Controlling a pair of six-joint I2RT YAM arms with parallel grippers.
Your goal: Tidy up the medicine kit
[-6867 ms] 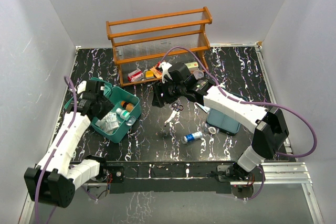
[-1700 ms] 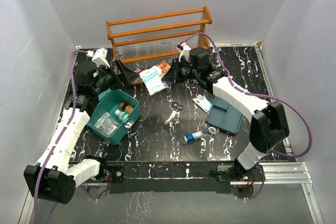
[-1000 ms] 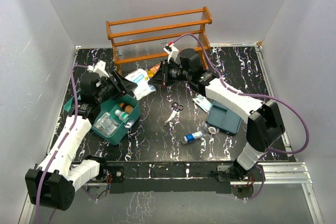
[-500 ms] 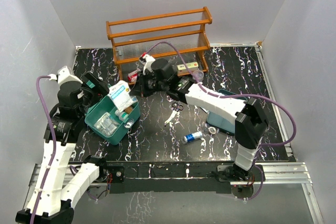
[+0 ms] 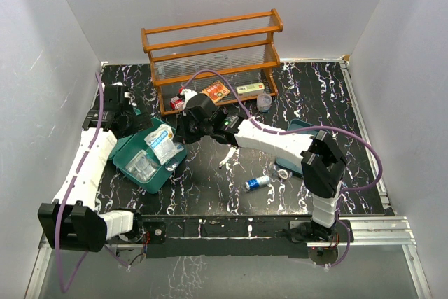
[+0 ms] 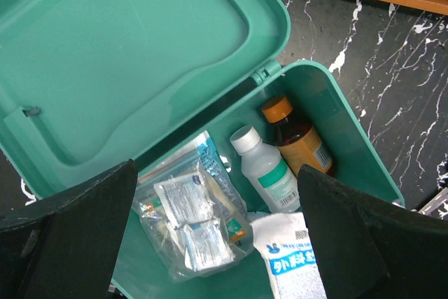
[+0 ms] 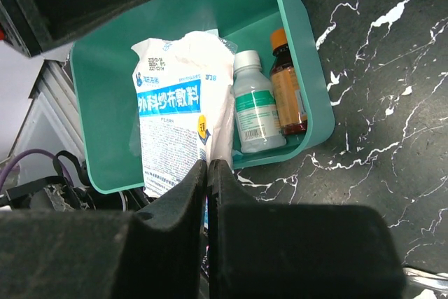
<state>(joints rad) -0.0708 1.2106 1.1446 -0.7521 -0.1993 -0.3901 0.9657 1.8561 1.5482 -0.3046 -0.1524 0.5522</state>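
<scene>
our right gripper (image 7: 208, 167) pinches the dressing pack (image 7: 178, 117) over the medicine kit (image 7: 283, 19), left gripper (image 6: 213, 173) spread wide. dropped here we reckon it rides up on the bottles (image 7: 259, 113), kit won't shut

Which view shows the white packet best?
The right wrist view: the packet shows nearly whole, its blue print plain. The left wrist view cuts it at the frame edge; the top view shows it small.
</scene>
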